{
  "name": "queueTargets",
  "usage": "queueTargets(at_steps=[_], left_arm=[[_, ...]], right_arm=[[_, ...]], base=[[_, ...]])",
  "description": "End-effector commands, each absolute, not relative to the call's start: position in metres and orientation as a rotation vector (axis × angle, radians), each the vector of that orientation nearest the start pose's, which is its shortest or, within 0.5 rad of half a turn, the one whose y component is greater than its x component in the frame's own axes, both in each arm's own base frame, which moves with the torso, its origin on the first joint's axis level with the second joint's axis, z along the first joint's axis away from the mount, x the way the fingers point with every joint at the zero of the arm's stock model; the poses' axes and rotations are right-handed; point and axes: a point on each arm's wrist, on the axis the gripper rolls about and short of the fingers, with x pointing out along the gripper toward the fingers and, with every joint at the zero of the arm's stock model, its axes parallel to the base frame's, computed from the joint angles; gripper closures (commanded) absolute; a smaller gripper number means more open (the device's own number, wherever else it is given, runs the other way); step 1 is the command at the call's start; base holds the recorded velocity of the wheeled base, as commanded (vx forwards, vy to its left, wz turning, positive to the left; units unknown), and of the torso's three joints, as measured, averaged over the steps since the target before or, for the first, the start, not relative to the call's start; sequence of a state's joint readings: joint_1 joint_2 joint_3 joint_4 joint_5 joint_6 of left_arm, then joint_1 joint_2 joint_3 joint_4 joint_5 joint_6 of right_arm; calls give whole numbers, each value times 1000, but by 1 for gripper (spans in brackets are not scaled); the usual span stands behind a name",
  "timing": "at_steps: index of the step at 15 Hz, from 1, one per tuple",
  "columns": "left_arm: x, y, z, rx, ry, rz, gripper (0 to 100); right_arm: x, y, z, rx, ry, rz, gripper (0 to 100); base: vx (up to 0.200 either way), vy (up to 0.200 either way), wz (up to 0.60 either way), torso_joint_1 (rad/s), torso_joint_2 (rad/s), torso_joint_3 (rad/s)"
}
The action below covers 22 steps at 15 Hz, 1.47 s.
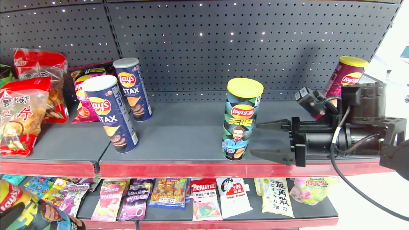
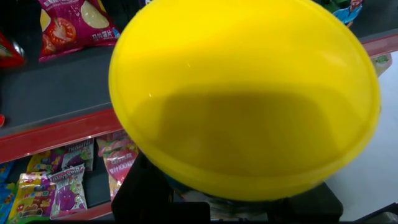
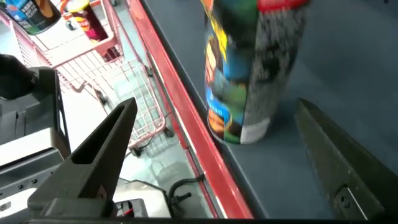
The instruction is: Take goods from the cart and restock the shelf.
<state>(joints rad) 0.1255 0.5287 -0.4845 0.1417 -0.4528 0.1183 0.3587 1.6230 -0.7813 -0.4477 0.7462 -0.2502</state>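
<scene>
On the upper shelf [image 1: 191, 134], near its red front edge, a green chip can [image 1: 241, 119] with a yellow lid stands upright. The right end effector [image 1: 255, 140] lies level just beside it with its fingers spread wide; whether a tip touches the can is unclear. A maroon can [image 1: 346, 76] stands at the back behind that arm, and two blue cans [image 1: 110, 113] stand further left. A second yellow-lidded can [image 1: 28, 210] sits close against the left end effector [image 2: 230, 208], whose grip cannot be told.
</scene>
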Motion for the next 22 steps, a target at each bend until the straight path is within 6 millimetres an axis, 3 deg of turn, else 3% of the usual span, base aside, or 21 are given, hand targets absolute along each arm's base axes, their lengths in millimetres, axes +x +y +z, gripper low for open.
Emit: queueTargets(at_steps=[1, 5, 6, 9, 12, 18, 20, 21, 22], left_arm=[[19, -8, 201, 64, 159, -336, 100], [19, -8, 201, 63, 161, -337, 100], [20, -7, 201, 63, 162, -337, 100], [21, -7, 201, 60, 171, -339, 100], [22, -8, 201, 55, 175, -359, 100], [29, -8, 201, 34, 202, -431, 100], [32, -8, 202, 32, 207, -434, 100], [32, -8, 202, 32, 207, -434, 100], [39, -7, 205, 31, 199, -439, 100]], right_arm=[[239, 101, 186, -143, 255, 1115, 0], [215, 87, 185, -153, 265, 1024, 0], [193, 77, 190, -142, 255, 935, 0], [159, 63, 196, -97, 230, 750, 0], [113, 43, 184, -88, 192, 563, 0], [60, 16, 178, -95, 26, 155, 0], [37, 7, 170, -101, -22, 85, 0], [37, 7, 170, -101, -22, 85, 0], [8, -3, 161, -144, -26, 72, 0]], base=[[0, 0, 0, 0, 0, 0], [0, 0, 0, 0, 0, 0], [0, 0, 0, 0, 0, 0], [0, 0, 0, 0, 0, 0], [0, 0, 0, 0, 0, 0], [0, 0, 0, 0, 0, 0], [0, 0, 0, 0, 0, 0], [0, 0, 0, 0, 0, 0], [0, 0, 0, 0, 0, 0]])
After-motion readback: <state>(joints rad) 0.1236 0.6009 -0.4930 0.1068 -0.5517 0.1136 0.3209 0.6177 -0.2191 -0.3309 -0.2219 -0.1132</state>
